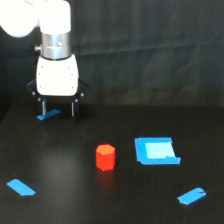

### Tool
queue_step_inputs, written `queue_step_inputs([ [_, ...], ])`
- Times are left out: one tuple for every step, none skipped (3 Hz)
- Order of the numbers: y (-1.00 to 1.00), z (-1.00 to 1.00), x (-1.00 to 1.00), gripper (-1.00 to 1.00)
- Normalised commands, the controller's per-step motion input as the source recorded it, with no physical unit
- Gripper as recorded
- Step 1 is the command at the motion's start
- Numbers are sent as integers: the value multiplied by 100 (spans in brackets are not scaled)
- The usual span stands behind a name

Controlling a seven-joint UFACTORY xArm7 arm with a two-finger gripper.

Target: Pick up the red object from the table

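The red object (105, 157) is a small red-orange hexagonal block standing upright on the black table (60, 160), near the middle of the exterior view. My gripper (58, 108) hangs from the white arm at the upper left, fingers pointing down and spread apart, open and empty. It is well behind and to the exterior view's left of the red block, apart from it. A blue tape strip (48, 115) shows between and behind the fingers.
A blue square piece (156, 150) lies just to the exterior view's right of the red block. Blue tape strips lie at the front left (21, 187) and front right (191, 196). A black curtain backs the scene.
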Motion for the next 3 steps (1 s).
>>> queue_step_inputs([
  [-84, 0, 83, 100],
  [-88, -15, 83, 100],
  [-79, -38, 100, 100],
])
